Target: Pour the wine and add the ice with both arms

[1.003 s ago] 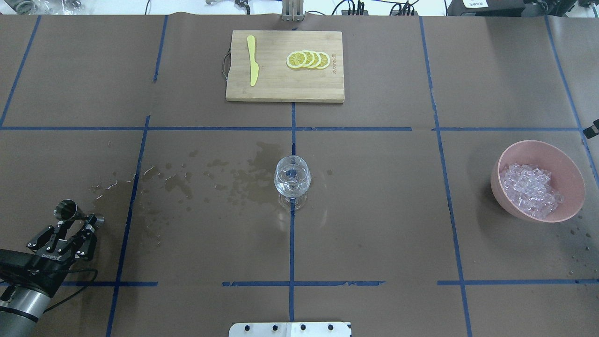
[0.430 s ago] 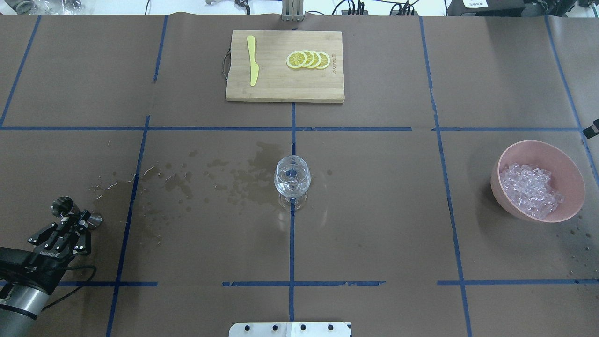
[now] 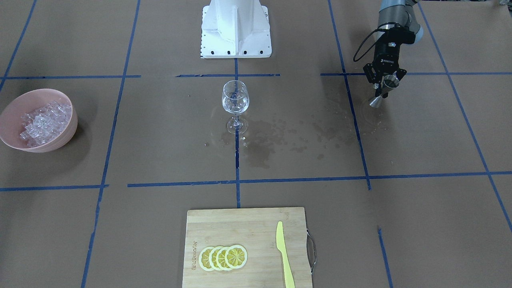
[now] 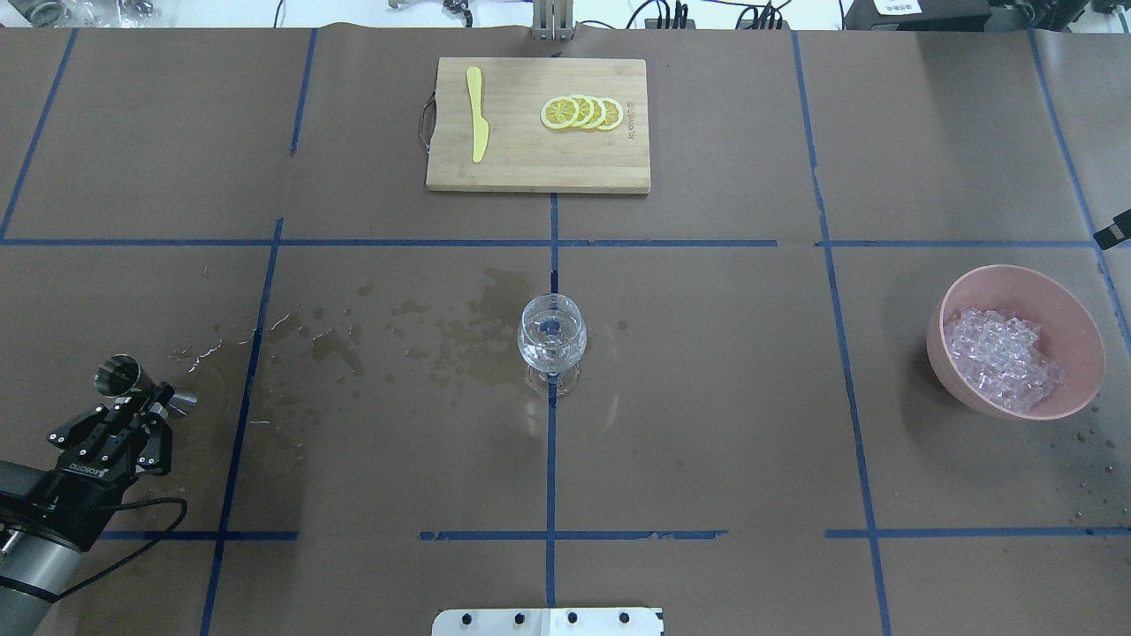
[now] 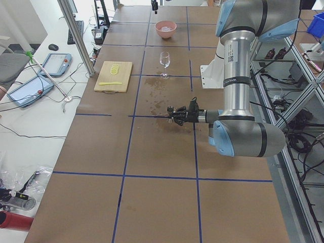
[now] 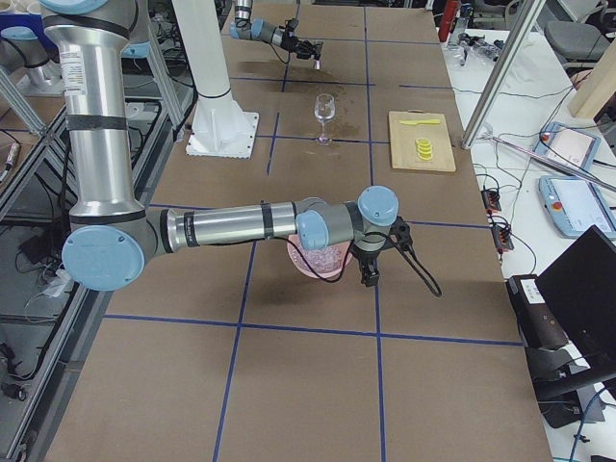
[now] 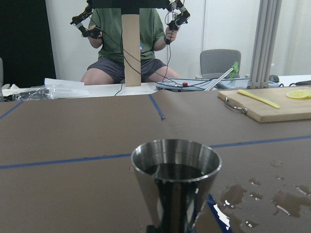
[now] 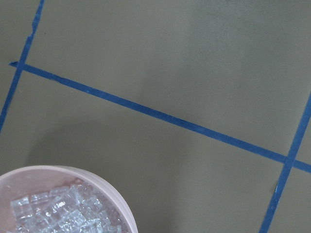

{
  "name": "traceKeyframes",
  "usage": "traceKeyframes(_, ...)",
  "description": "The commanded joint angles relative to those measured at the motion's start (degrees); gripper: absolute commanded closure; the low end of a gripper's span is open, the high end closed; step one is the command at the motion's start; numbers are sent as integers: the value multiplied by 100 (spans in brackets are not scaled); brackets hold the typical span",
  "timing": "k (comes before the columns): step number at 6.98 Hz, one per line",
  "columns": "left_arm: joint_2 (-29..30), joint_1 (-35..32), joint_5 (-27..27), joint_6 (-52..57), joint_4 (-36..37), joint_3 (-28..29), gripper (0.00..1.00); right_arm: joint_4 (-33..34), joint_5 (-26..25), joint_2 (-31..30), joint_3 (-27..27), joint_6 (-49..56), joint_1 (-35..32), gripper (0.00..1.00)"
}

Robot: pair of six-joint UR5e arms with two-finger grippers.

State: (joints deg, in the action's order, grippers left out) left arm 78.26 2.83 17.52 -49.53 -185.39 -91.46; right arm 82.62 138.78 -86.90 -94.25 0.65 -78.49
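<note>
Beyond the far, outer rim of the pink bowl (image 4: 1065,305) hangs my right end effector (image 6: 369,277); parted or closed, I cannot tell. Ice (image 4: 1003,358) heaps in that bowl, inward and toward my base from it, at the low-left corner in the right wrist view. Right arm (image 6: 231,223) nearer by far. Left end effector (image 4: 150,408), across the surface (image 4: 707,397), grips the jigger (image 4: 119,375). The wine glass (image 4: 551,311) stands upright. Judgement: ice next.
</note>
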Motion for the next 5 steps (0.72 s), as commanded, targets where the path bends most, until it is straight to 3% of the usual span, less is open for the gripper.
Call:
traceKeyframes(1,381,-167,15,1183,-262,-39,100,0,0,50,-58,-3,0,0)
traceKeyframes(4,2196,-239,15,2863,-43,-39,100,0,0,33,-277,-21,0,0)
traceKeyframes(5,2489,-239,15,3252,124,-39,100,0,0,-2,-304,-21,0,0)
